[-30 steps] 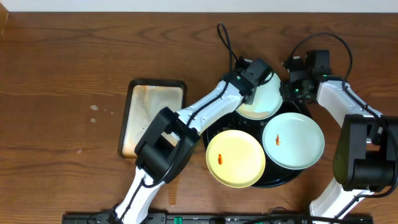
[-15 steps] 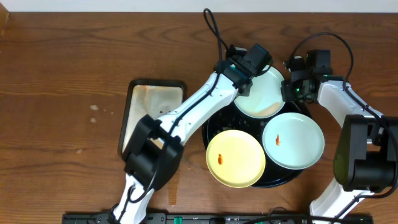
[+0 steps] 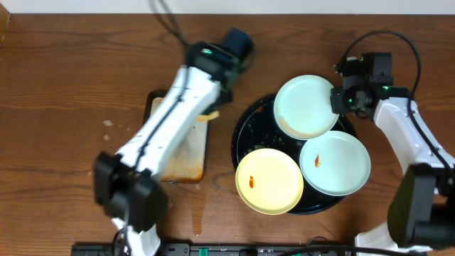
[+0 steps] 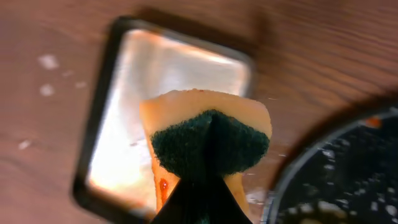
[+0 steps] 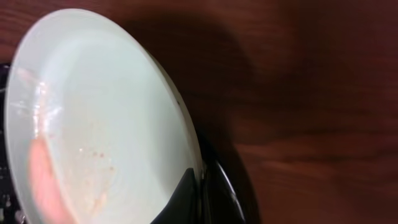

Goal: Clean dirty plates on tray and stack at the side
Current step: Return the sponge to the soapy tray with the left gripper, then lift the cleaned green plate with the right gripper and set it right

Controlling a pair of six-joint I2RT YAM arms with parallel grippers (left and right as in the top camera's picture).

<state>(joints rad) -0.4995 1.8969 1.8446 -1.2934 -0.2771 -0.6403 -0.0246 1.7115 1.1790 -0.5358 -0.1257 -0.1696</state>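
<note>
A pale mint plate point(image 3: 306, 107) is held up tilted over the back of the black tray point(image 3: 243, 135), faint orange streaks on it. My right gripper point(image 3: 335, 100) is shut on its right rim; in the right wrist view the plate point(image 5: 93, 112) edge sits between the dark fingers point(image 5: 186, 193). A yellow plate point(image 3: 269, 181) and a second mint plate point(image 3: 335, 162), each with an orange smear, lie at the front of the tray. My left gripper point(image 4: 208, 186) is shut on a green-and-yellow sponge point(image 4: 208, 140), above the gap between the pan and the tray.
The rust-stained metal pan point(image 3: 186, 153) lies left of the tray; the left arm crosses over it. In the left wrist view the pan point(image 4: 168, 87) is under the sponge and the sudsy tray point(image 4: 348, 180) is at the right. Bare wood tabletop point(image 3: 78, 78) surrounds both.
The left arm swung left with the sponge, off the back mint plate to over the pan. The right gripper closed on that plate's rim, and the plate shifted slightly right.
</note>
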